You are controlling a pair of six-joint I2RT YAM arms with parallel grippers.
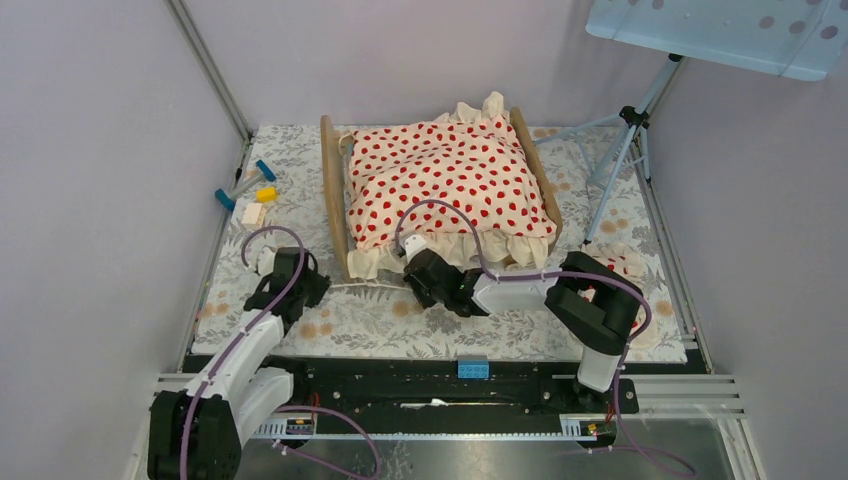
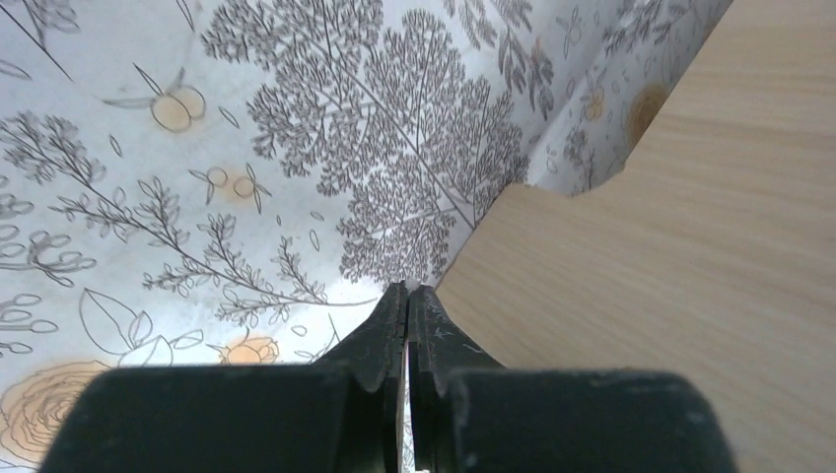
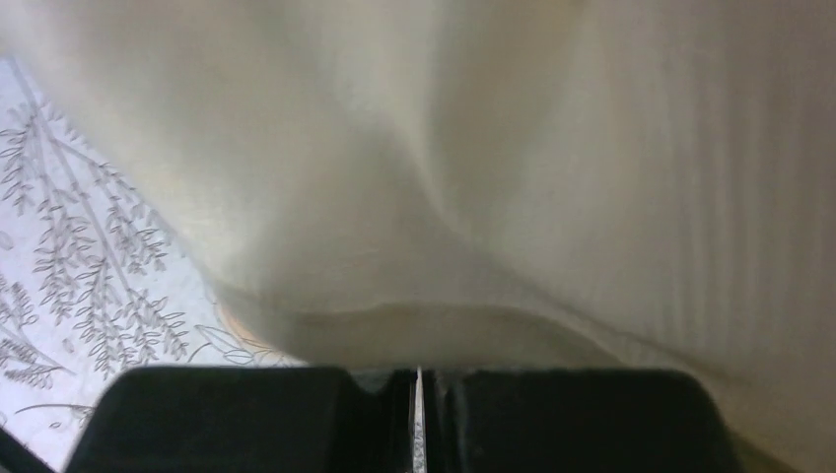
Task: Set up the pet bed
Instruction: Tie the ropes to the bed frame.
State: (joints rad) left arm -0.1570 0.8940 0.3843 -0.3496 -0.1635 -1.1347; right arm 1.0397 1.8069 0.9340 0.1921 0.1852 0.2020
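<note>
The pet bed (image 1: 333, 190) stands at the back middle; its light-wood end boards show, and its mattress is hidden under the cream red-dotted blanket (image 1: 450, 175). My right gripper (image 1: 412, 268) is at the blanket's near ruffled hem. In the right wrist view its jaws (image 3: 418, 372) are shut, and the cream fabric (image 3: 473, 177) covers the tips and puckers toward them. My left gripper (image 1: 318, 288) is shut on a thin white cord, low over the table by the near corner of the left end board (image 2: 670, 246), with its tips (image 2: 407, 291) just beside the wood.
A small red-dotted pillow (image 1: 620, 265) lies at the right, partly behind my right arm. A tripod (image 1: 625, 150) stands at the back right. Small coloured blocks (image 1: 250, 195) lie at the left. A blue brick (image 1: 472, 368) sits on the front rail. A floral cloth (image 2: 296, 148) covers the table.
</note>
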